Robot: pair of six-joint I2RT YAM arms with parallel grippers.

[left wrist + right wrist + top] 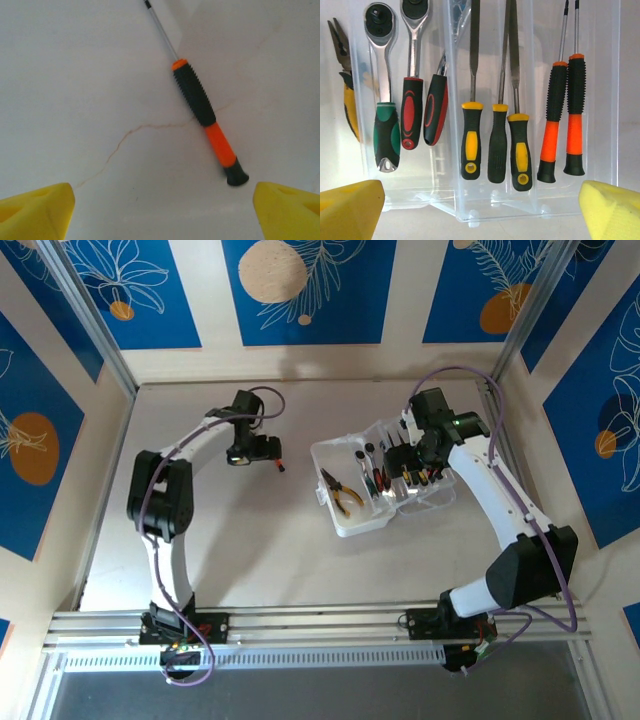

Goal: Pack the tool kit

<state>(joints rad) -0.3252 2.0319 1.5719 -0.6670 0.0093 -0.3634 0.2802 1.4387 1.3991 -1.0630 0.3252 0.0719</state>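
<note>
A clear rectangular plastic hinged case lies open on the pale counter, right of centre, its two halves side by side. In the half nearer the middle of the counter rest the yellow-handled pliers. The right arm reaches over the other half, and its right pincer hangs just short of the case's near wall with its yellow fingertips spread wide and pinching nothing. The right wrist view shows the tools lined up in the case's compartments with their handles toward the camera. They are a green-handled ratchet, a red-and-black-handled ratchet and a second red-and-black handle beside it. In the next compartment are three slim yellow-and-black-handled tools, then a pair of black-and-orange-handled screwdrivers side by side. Well apart from the case, left of centre, a loose black-and-orange-handled screwdriver lies flat on the counter. The left pincer hovers above it, fingers spread far apart and touching nothing. The butt end of the handle points toward the pincer, lying nearer the finger on the right of the wrist view, and the metal shaft runs away from it at a slant.
</note>
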